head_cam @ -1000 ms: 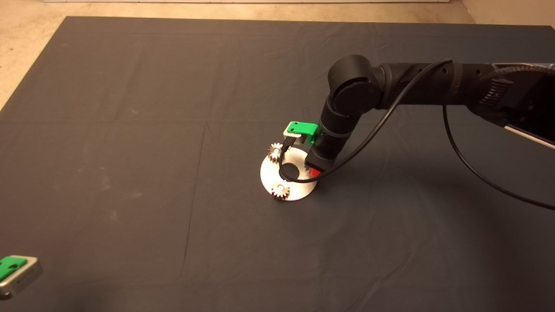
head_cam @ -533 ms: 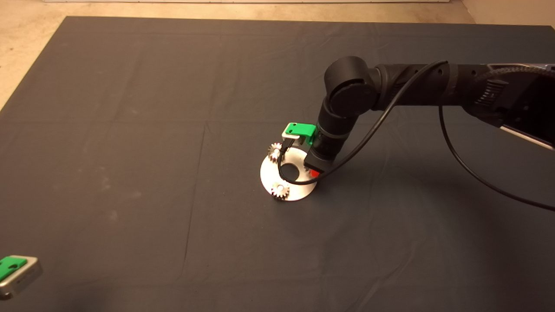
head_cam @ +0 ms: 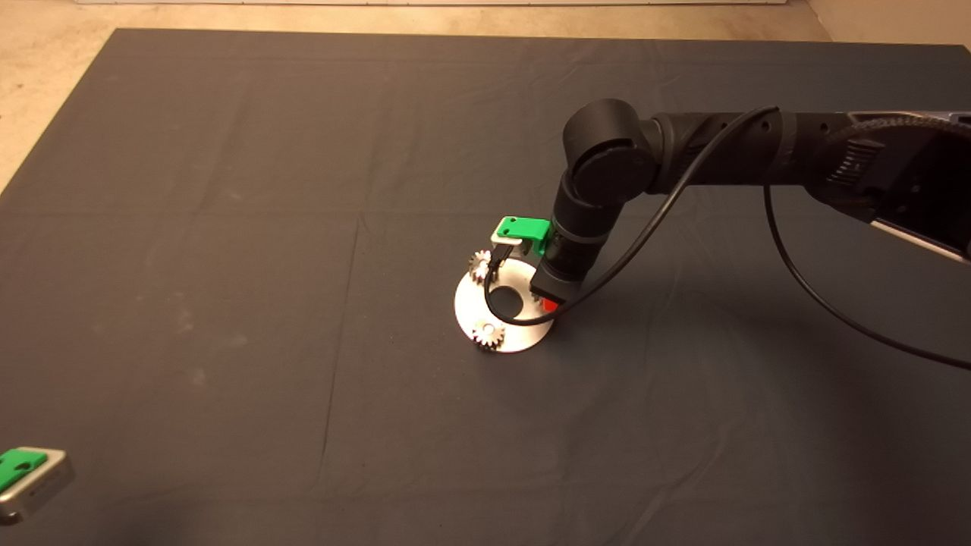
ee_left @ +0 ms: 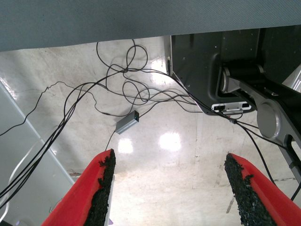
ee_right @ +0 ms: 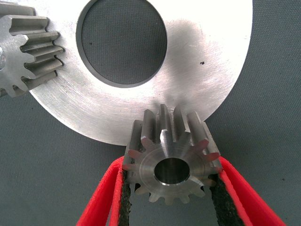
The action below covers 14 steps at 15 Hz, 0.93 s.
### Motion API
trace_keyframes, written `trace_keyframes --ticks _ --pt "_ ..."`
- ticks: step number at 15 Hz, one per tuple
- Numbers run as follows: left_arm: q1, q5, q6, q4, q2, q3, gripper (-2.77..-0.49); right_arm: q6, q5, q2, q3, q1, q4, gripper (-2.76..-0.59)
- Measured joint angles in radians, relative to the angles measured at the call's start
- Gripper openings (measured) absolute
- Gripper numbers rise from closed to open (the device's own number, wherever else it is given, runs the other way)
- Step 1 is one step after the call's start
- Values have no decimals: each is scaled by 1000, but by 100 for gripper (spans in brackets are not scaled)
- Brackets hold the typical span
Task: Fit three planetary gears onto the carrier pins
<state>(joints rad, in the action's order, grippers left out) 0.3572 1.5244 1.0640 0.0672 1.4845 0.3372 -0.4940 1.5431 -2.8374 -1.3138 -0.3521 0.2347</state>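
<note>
Red fingers [ee_right: 113, 193] of the right gripper [ee_right: 171, 197] clamp a gear [ee_right: 171, 157] at the disc's [ee_right: 207, 70] rim, its bore facing the wrist camera, axis roughly upright. From above the arm hides this gear. Two more gears [head_cam: 480, 265] [head_cam: 488, 334] sit on the disc; their pins cannot be made out. The left gripper [ee_left: 169, 188] waits off the mat [head_cam: 227, 227], jaws spread over floor cables.

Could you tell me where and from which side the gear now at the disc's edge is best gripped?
Grip the gear across its toothed rim, from above along the bore axis, as the right gripper does: pads on opposite teeth leave the central hole free for a pin. The disc lies flat, so a side approach would likely foul it. The left gripper waits off the mat.
</note>
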Motion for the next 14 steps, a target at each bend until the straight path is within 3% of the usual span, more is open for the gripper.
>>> trace_keyframes --ticks 7,11,14 --pt "0 0 0 0 0 0 -165 0 -3 0 0 -2 0 -220" --pt "0 0 -1 0 3 0 -165 0 -12 0 0 -3 0 -199" --pt "0 0 -3 0 6 0 -165 -1 -14 10 3 -17 -7 -191"
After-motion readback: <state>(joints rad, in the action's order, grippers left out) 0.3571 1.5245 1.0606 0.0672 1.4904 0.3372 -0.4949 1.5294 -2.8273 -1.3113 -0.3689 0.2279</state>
